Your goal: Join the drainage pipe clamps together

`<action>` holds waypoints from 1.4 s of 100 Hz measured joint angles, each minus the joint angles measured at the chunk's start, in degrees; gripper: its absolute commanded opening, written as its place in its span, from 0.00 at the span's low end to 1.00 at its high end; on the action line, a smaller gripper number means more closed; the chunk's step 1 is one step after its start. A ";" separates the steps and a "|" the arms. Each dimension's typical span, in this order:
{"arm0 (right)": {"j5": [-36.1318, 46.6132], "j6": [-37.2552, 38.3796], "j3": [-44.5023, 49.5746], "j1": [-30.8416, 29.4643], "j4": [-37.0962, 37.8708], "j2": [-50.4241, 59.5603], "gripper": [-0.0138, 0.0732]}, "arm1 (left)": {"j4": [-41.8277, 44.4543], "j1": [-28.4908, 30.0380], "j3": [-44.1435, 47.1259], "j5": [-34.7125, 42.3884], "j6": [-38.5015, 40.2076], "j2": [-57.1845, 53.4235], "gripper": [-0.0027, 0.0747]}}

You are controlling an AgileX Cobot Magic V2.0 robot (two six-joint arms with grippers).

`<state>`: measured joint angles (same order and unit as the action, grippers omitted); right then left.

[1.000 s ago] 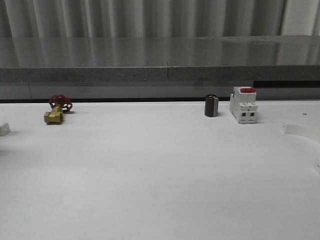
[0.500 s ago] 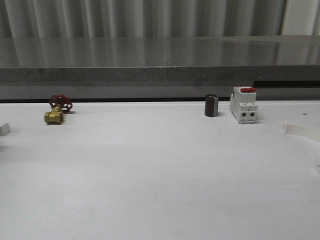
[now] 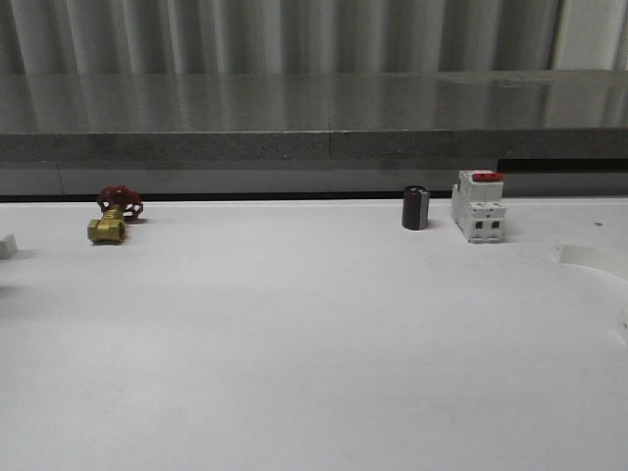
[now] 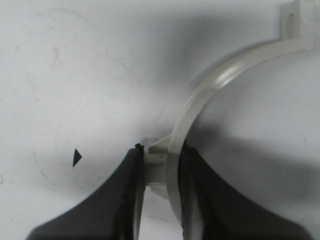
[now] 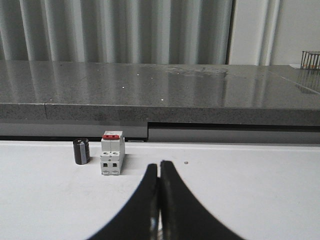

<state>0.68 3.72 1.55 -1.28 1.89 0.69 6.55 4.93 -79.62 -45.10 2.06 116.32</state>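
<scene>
One white drainage pipe clamp (image 4: 220,85) curves away over the white table in the left wrist view. My left gripper (image 4: 162,165) is shut on it at its small outer tab, one finger on the tab and the other inside the arc. Its end flange (image 3: 6,245) peeks in at the left edge of the front view. A second drainage pipe clamp (image 3: 589,257) lies on the table at the right edge, partly cut off by the frame. My right gripper (image 5: 159,167) is shut with nothing in it, above the table, pointing toward the back.
A brass valve with a red handle (image 3: 113,218) sits at the back left. A dark cylinder (image 3: 415,208) and a white breaker with a red switch (image 3: 478,206) stand at the back right. A grey ledge (image 3: 314,147) runs behind the table.
The clamp end at the left edge of the front view has shifted slightly left and up. Nothing else has moved.
</scene>
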 measured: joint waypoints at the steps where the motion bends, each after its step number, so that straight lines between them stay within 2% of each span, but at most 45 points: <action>1: 0.00 0.00 0.00 0.00 0.00 0.00 0.08 | 0.00 0.00 0.00 0.00 0.00 -0.01 0.10; 13: 0.00 0.00 0.00 0.00 0.00 0.00 0.08 | 0.00 -0.42 0.16 -0.14 0.00 -2.09 0.10; 33: 0.00 0.00 0.00 0.00 0.00 0.00 0.08 | 0.00 -3.73 4.09 -0.37 1.05 -11.92 0.10; 49: 0.00 0.00 0.00 0.00 0.00 0.00 0.08 | -0.12 -9.69 6.80 -1.31 4.70 -17.81 0.10; 66: 0.00 0.00 0.00 0.00 0.00 0.00 0.08 | -0.20 -18.72 7.01 -1.55 9.45 -18.72 0.10; 78: 0.00 0.00 0.00 0.00 0.00 0.00 0.08 | -0.24 -24.81 7.01 -1.55 14.78 -17.43 0.10; 99: 0.00 0.00 0.00 0.00 0.00 0.00 0.08 | -0.24 -31.68 3.75 -1.66 22.50 -11.99 0.10; 120: 0.00 0.00 0.00 0.00 0.00 0.00 0.08 | 0.50 -36.61 -3.21 -1.96 28.11 -4.77 0.10; 140: 0.00 0.00 0.00 0.00 0.00 0.00 0.08 | 0.58 -38.60 -6.13 -2.19 29.84 0.63 0.10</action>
<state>0.68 3.72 1.55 -1.28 1.89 0.69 7.13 -33.67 -85.74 -47.29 31.90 116.96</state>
